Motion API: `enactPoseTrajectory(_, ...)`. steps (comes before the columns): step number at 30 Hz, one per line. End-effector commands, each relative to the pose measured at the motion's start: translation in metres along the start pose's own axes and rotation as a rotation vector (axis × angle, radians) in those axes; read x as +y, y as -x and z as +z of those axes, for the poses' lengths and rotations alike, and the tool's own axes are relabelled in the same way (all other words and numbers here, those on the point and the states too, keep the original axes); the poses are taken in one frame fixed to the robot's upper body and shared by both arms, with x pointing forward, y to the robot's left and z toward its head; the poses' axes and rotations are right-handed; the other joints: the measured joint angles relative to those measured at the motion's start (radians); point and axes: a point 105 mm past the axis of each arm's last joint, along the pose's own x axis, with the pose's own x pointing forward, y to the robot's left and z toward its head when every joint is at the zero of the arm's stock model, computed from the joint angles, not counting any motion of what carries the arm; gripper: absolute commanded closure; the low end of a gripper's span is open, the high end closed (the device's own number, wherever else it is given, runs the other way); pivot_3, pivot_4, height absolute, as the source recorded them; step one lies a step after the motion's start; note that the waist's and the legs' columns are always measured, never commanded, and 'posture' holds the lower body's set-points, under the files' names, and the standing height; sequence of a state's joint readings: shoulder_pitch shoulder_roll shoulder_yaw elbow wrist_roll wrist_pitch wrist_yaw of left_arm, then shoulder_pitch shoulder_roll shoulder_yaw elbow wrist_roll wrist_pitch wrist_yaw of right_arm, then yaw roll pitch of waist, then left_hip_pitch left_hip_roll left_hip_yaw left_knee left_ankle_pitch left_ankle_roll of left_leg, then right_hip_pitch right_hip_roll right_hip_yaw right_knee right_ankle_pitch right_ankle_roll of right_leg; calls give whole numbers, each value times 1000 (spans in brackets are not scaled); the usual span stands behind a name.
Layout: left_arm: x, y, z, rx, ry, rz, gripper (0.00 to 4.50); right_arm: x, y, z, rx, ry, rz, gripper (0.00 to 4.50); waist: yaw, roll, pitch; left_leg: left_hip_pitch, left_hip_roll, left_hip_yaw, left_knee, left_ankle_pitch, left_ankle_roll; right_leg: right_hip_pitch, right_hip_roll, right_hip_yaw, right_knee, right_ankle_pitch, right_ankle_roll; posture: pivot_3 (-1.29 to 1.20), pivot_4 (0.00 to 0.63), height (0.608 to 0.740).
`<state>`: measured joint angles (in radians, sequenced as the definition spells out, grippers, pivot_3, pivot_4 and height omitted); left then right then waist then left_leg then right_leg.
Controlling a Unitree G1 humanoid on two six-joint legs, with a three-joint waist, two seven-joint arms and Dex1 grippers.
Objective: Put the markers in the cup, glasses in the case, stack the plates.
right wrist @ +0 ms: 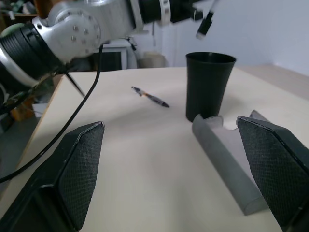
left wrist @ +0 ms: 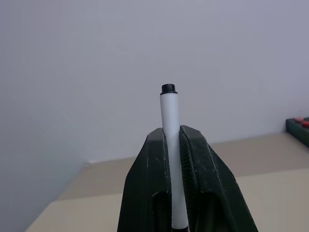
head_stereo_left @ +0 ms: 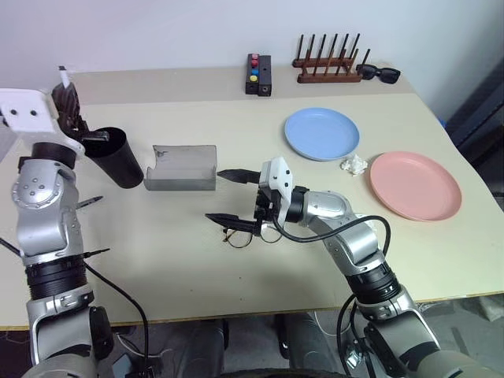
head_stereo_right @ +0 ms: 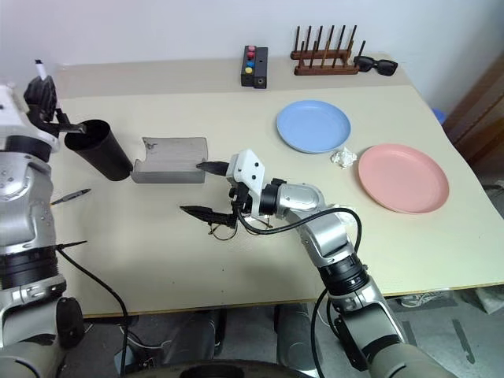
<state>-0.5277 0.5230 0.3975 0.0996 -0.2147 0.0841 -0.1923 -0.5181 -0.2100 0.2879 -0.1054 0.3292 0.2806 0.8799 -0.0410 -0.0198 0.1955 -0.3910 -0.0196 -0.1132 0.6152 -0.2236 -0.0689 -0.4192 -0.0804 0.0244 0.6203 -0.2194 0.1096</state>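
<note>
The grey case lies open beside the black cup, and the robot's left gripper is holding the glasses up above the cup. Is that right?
Not quite. The left gripper is shut on a marker, not glasses, as the left wrist view shows. The glasses lie on the table by the right gripper. The rest holds: the grey case lies open beside the black cup.
</note>
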Motion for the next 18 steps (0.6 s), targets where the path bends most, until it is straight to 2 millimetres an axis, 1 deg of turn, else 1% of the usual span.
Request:
enactPoseTrajectory(1,-2,-8,8,-56,-21,9,4431,0,-2,21,-80,47,-25,0,0,0,0,0,0,0,0,0,0,0,0,0,0,0,0,0,150,740)
enactPoseTrajectory(7,-10,-9,-7,-40,-11,2,4431,-2,-4,26,-108,42,-63,0,-2,0,0,0,0,0,0,0,0,0,0,0,0,0,0,0,150,740)
enactPoseTrajectory(17,-16,-6,-22,-6,24,-3,4431,-3,-1,26,-105,36,-91,0,-1,0,0,0,0,0,0,0,0,0,0,0,0,0,0,0,150,740)
enactPoseTrajectory(18,-17,-6,-23,-4,25,-3,4070,-3,-1,26,-105,35,-92,0,-1,0,0,0,0,0,0,0,0,0,0,0,0,0,0,0,150,740)
